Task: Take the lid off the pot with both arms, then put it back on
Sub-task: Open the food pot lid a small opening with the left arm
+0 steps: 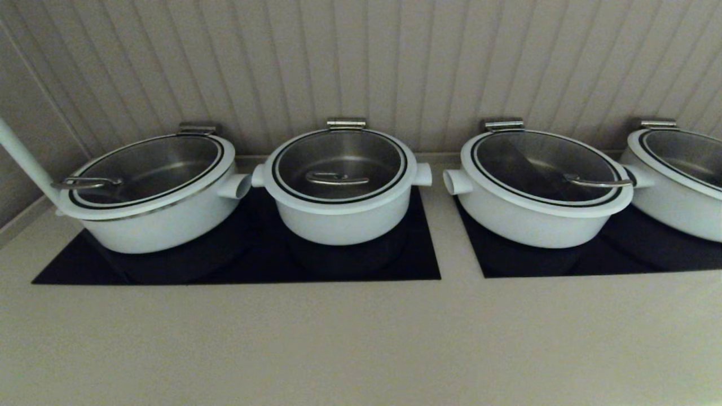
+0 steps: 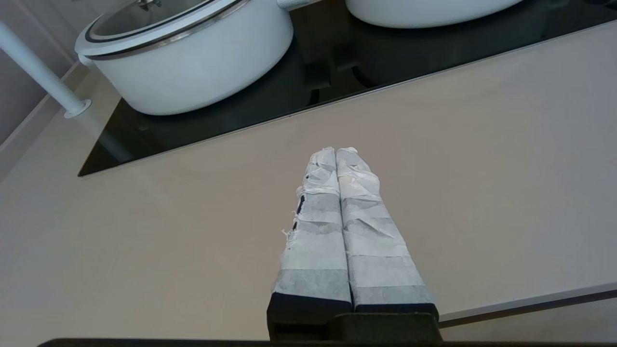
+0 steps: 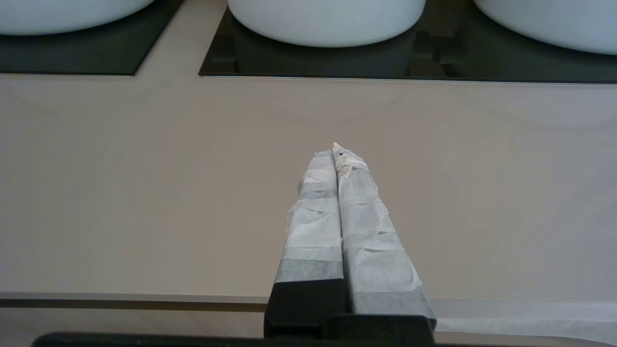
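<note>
The small deep white pot [image 1: 338, 217] stands on the right half of the left black hob, second from the left in the row. Its glass lid [image 1: 372, 155] sits shut on it, with the curved steel handle [image 1: 337, 179] at the centre. Neither arm shows in the head view. My left gripper [image 2: 336, 152] is shut and empty, low over the beige counter in front of the left hob. My right gripper [image 3: 336, 150] is shut and empty, over the counter near its front edge. Only the pot's lower wall shows in the left wrist view [image 2: 424, 9] and in the right wrist view [image 3: 67, 12].
A wider lidded white pot [image 1: 152, 214] stands to the left of the small pot, and two more [image 1: 536, 214] [image 1: 677, 203] on the right black hob [image 1: 648, 259]. A white post [image 1: 22, 160] rises at the far left. A ribbed wall stands behind. The beige counter [image 1: 361, 338] lies in front.
</note>
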You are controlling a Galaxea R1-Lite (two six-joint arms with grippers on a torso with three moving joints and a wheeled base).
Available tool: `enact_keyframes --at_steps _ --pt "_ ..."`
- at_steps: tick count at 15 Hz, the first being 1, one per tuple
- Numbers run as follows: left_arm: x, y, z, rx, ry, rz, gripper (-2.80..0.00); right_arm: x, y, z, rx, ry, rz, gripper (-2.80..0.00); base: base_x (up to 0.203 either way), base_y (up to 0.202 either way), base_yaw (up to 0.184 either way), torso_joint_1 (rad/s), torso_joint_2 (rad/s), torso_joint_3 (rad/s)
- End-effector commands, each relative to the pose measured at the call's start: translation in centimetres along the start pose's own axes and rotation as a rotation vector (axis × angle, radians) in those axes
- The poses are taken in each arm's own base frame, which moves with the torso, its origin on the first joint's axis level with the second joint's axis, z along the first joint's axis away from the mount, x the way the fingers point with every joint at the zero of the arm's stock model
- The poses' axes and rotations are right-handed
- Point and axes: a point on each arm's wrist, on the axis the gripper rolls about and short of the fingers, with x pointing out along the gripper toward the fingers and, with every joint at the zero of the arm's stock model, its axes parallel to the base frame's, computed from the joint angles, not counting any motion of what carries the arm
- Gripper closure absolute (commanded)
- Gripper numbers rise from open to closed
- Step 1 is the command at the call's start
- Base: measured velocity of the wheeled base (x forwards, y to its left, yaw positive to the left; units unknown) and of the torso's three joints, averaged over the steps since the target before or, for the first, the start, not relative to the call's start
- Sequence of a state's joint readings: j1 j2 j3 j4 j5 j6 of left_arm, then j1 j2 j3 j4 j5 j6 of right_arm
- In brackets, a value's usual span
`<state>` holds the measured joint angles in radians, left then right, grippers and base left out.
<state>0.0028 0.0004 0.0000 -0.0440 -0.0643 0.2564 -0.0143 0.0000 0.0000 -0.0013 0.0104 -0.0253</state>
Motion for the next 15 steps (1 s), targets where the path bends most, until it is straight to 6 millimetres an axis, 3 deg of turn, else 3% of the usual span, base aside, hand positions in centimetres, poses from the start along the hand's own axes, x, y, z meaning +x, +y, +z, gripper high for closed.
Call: enact_keyframes --at_steps 1,15 --pt "0.01 0.00 0.01 0.001 0.001 0.000 0.00 0.00 0.00 0.00 -0.001 0.000 -0.001 0.00 0.000 0.000 0.000 0.000 0.00 0.000" --pt "0.01 -0.03 -0.11 0.002 0.012 -0.005 0.00 0.00 0.01 0.00 -0.013 0.000 0.005 0.00 0.000 0.000 0.000 0.000 0.00 0.000"
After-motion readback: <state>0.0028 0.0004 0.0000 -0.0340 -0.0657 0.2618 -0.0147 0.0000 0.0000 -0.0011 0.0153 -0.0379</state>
